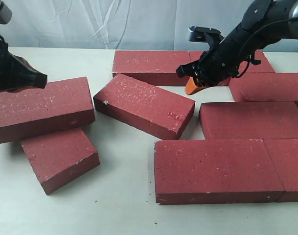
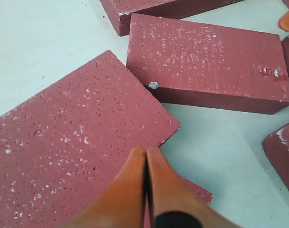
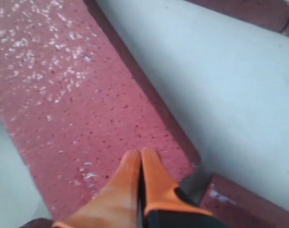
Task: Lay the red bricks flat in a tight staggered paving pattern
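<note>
Closest to me on the pale worktop [image 1: 119,205] the red bricks [image 1: 217,169] start with a front pair, one long brick lying flat with the end brick [image 1: 288,166] butted against its right end. Over on the left the low brick [image 1: 60,159] lies flat at an angle, and the tilted brick [image 1: 38,110] rests across its far end, one side propped up on it.

The left gripper [image 2: 146,153] hangs over the near corner of that tilted brick. Its orange fingers [image 2: 130,180] are pressed together with nothing between them.

In the middle the angled brick [image 1: 144,104] lies flat, skewed to the rest. To its right the middle brick [image 1: 251,120] sits just behind the front pair, with no gap between. Behind that, the edge brick [image 1: 273,88] runs off the right side.

The right gripper [image 1: 194,85] is over the far right end of the angled brick, jaws closed and empty. I can't tell whether the tips touch it.

Farthest back, the back brick [image 1: 151,66] lies flat, with the rear brick [image 1: 259,61] partly hidden behind the right arm.
</note>
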Tool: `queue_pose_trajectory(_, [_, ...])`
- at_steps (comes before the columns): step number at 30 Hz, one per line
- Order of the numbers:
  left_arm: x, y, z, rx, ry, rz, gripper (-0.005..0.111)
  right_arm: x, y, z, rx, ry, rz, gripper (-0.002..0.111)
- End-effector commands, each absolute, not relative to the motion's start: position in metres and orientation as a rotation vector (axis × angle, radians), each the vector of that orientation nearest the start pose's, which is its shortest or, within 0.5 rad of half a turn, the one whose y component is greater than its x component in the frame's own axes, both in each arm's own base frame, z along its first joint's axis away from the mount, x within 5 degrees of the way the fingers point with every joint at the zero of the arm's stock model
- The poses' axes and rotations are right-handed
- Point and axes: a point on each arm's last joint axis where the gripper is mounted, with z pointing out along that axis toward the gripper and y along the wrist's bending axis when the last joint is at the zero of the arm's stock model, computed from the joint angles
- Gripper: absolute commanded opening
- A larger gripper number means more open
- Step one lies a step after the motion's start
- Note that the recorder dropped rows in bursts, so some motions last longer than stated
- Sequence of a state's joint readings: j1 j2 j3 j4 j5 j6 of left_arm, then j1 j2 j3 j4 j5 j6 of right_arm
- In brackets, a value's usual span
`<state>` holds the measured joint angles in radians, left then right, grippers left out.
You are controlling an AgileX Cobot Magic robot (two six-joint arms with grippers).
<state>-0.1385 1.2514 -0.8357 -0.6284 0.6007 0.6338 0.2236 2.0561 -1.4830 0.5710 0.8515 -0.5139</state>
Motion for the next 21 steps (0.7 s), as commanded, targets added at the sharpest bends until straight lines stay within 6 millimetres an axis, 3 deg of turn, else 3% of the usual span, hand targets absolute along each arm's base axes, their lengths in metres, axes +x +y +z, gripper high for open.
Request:
queue_pose_trajectory(1, [0.245,-0.066,0.280,0.452,2.346,-0.417,0.000,0.386,0.150,0.199,-0.893,2.756,0.820,-0.001])
queue_pose_trajectory(3, [0.244,-0.066,0.280,0.453,2.347,-0.418,0.000,0.371,0.163,0.201,-1.082,2.772,0.841,-0.001])
queue_pose_trajectory(7, [0.243,-0.066,0.279,0.462,2.359,-0.428,0.000,0.355,0.197,0.196,-1.275,2.722,0.797,-0.001])
queue_pose_trajectory(11, [0.243,-0.066,0.279,0.467,2.361,-0.426,0.000,0.342,0.222,0.175,-1.540,2.692,0.557,-0.001])
queue_pose_trajectory(14, [0.243,-0.066,0.279,0.467,2.361,-0.426,0.000,0.344,0.227,0.164,-1.542,2.701,0.400,-0.001])
queue_pose_trajectory(21, [0.243,-0.066,0.279,0.467,2.361,-0.426,0.000,0.354,0.231,0.155,-1.457,2.661,0.350,-0.001])
